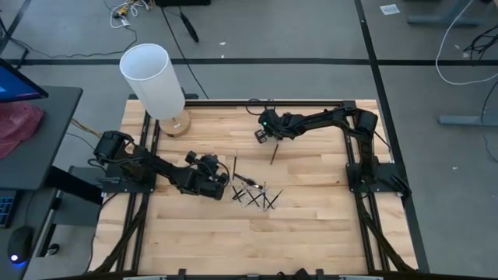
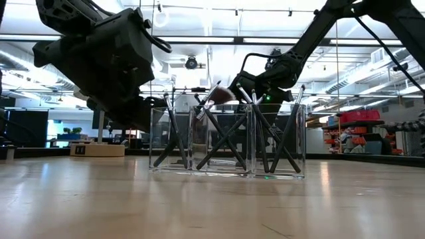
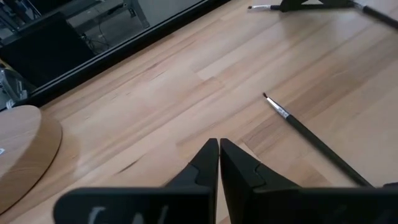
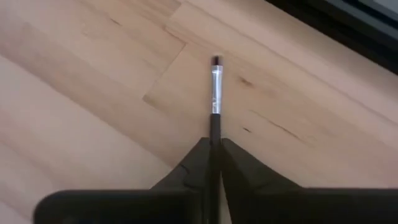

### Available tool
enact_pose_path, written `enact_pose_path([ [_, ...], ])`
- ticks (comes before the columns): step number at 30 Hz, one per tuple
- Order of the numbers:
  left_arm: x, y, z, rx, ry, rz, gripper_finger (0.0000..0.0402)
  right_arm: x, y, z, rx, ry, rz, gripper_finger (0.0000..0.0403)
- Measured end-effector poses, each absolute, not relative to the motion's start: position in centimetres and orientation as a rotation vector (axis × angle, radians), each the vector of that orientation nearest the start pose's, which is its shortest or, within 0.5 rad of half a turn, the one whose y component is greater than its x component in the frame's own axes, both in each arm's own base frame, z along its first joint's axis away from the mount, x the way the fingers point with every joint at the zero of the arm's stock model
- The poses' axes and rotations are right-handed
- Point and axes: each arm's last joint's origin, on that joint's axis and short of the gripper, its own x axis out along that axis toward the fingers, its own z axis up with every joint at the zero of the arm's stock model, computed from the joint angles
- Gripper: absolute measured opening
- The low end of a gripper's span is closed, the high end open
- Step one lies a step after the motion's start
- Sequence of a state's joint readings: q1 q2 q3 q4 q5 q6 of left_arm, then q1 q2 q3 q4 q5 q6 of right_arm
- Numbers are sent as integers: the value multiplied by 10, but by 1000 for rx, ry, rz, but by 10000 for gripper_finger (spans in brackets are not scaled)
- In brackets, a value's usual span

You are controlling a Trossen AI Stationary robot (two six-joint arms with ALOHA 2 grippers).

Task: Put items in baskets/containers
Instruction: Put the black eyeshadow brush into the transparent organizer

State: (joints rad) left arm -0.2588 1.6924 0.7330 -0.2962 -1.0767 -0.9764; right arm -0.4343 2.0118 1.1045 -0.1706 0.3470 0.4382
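We see the clear holder (image 2: 227, 143) mid-table (image 1: 311, 233), brushes crossed inside. Left end effector (image 3: 218, 163) pinched shut, empty, just beside it; a loose brush (image 1: 234, 166) lies nearby. Farther back, right end effector (image 4: 214, 163) grips a silver-ferruled brush (image 4: 215, 93). White cylinder (image 1: 153, 80) stands at the far-left corner.

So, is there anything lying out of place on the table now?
Yes. One brush lies loose on the wood by the left gripper, outside the clear holder. The right gripper is shut on another brush.
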Motion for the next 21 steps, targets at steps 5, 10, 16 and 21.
enact_pose_path([
  [5, 265, -44, 122, -58, 545, 1064, 18, 336, -164, 99, 374, 965, -869, 21],
  [10, 265, -44, 122, -58, 544, 1064, 18, 332, -155, 90, 307, 957, -806, 12],
  [16, 265, -44, 122, -61, 541, 1063, 18, 329, -150, 88, 260, 948, -755, 10],
  [21, 265, -44, 122, -65, 538, 1062, 18, 328, -149, 93, 268, 953, -725, 21],
])
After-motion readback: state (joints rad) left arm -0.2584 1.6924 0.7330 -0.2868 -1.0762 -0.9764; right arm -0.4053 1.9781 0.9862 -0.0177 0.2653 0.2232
